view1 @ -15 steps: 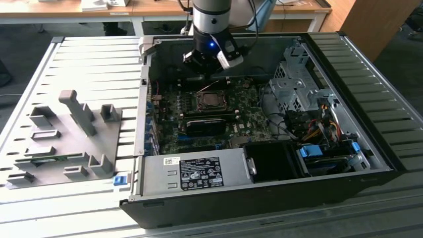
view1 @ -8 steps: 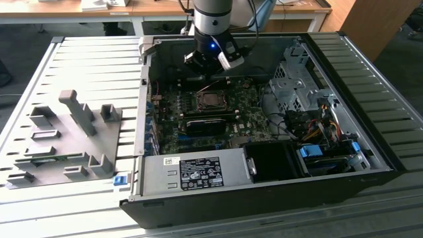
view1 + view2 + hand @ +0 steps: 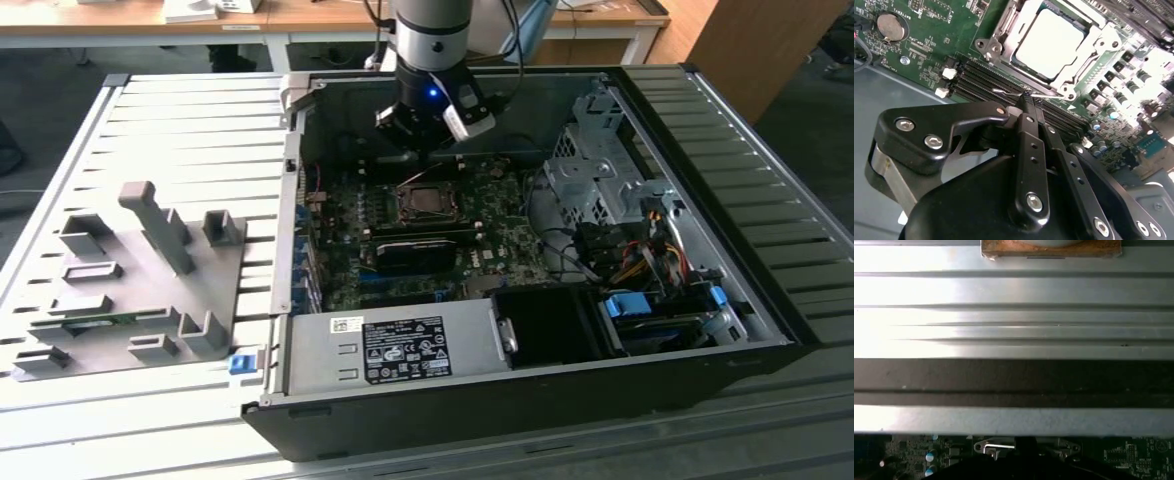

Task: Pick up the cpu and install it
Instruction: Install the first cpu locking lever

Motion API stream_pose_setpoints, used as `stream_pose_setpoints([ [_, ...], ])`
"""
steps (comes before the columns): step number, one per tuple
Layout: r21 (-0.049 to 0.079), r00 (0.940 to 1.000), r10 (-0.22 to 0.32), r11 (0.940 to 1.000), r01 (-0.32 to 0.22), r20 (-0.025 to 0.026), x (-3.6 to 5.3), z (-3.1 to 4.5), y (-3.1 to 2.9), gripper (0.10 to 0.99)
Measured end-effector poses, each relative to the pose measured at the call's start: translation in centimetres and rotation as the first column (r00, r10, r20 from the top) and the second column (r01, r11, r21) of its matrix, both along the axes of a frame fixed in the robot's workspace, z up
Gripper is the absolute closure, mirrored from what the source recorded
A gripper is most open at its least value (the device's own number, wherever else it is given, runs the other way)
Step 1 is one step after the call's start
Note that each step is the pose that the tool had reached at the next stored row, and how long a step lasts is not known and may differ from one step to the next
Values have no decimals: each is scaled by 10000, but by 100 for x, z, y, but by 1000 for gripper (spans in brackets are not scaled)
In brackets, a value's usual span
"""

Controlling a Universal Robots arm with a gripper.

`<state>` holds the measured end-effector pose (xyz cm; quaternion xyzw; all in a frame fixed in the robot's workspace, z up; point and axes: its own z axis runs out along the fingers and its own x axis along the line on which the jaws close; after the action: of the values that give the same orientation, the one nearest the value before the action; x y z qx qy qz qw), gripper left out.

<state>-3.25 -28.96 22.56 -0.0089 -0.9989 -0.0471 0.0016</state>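
Note:
The cpu (image 3: 1051,42) shows its silvery-grey top and lies flat inside the metal-framed socket (image 3: 999,31) on the green motherboard (image 3: 924,55). In the exterior view the cpu (image 3: 427,203) sits mid-board inside the open computer case (image 3: 534,400). My gripper (image 3: 1027,96) hovers just beside the socket with its black fingers (image 3: 1026,145) pressed together. Its tips are at a thin metal lever (image 3: 1004,92) running along the socket's edge; I cannot tell whether they touch it. From outside, the gripper (image 3: 424,150) hangs over the board's far side, behind the socket.
Black memory slots (image 3: 976,82) run between gripper and socket. A coin battery (image 3: 890,26) lies nearby. A power supply (image 3: 387,350), drive cage (image 3: 601,170) and cables (image 3: 641,260) crowd the case. A grey parts fixture (image 3: 134,280) stands on the ribbed table (image 3: 1014,290) at the exterior view's left.

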Motion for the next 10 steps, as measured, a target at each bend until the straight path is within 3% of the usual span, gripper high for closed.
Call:
stream_pose_setpoints([
  [10, -22, 10000, 1, 10000, -1, -1, 41, -25, 10, 980],
])
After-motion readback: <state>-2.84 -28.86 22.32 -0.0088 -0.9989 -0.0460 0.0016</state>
